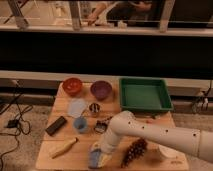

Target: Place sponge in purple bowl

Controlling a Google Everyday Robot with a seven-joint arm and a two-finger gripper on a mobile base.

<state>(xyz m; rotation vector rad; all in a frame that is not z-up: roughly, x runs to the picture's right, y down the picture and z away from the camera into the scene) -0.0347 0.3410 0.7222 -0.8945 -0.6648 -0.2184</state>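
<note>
The sponge (95, 158), blue-grey with a yellowish underside, lies at the front edge of the wooden table (50, 159), left of centre. My gripper (101, 149) is right over the sponge, at the end of the white arm (150, 134) that reaches in from the right. The gripper hides part of the sponge. The purple bowl (101, 90) stands at the back of the table, next to the red-orange bowl (72, 86) and well away from the gripper.
A green tray (145, 94) sits at the back right. A pale cloth (77, 107), a metal cup (94, 107), a small blue cup (80, 123), a black block (56, 125) and a tan stick-like object (64, 147) lie between. A dark cluster (134, 150) lies under the arm.
</note>
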